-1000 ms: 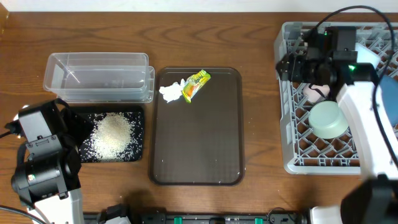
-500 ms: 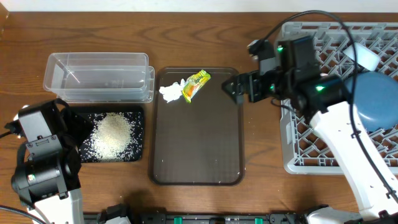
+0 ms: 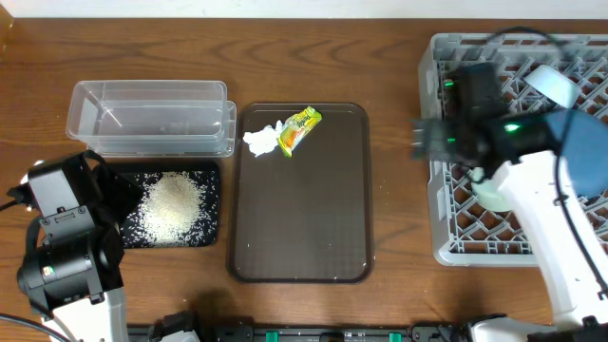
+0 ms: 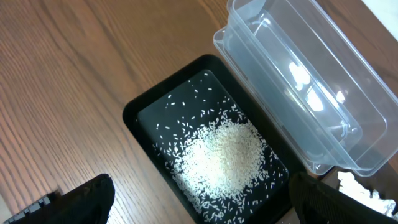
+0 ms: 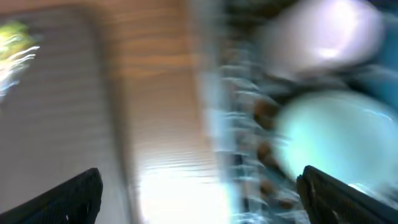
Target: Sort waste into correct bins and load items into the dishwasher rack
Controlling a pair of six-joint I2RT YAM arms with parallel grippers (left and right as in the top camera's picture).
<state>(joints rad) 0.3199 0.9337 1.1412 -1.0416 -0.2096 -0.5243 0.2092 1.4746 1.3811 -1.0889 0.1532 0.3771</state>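
Loose white rice (image 3: 173,201) lies in the shallow black tray (image 3: 211,176), next to the clear tub (image 3: 150,116). A crumpled tissue (image 3: 258,141) and a yellow-green wrapper (image 3: 298,128) lie on the brown serving tray (image 3: 302,209). The grey rack (image 3: 446,242) holds a dark-blue dish (image 3: 581,157), a mint-green bowl (image 3: 488,197) and a pink item (image 3: 555,85). My right gripper (image 3: 421,141), blurred by motion, hangs open and empty at the rack's left edge; its wrist view shows the bowl (image 5: 336,137) and wrapper (image 5: 15,37). My left gripper (image 4: 202,205) stands open over the rice (image 4: 227,155).
Bare wooden table (image 3: 394,190) shows between the serving tray and the rack. The left arm's body (image 3: 66,247) fills the front left corner. The right arm (image 3: 560,237) reaches across the rack's front half. The tub (image 4: 292,81) holds nothing.
The right arm swung left from the rack to the serving tray's right edge, then back to the rack's left edge, with its jaws opening wider. The left arm has not moved.
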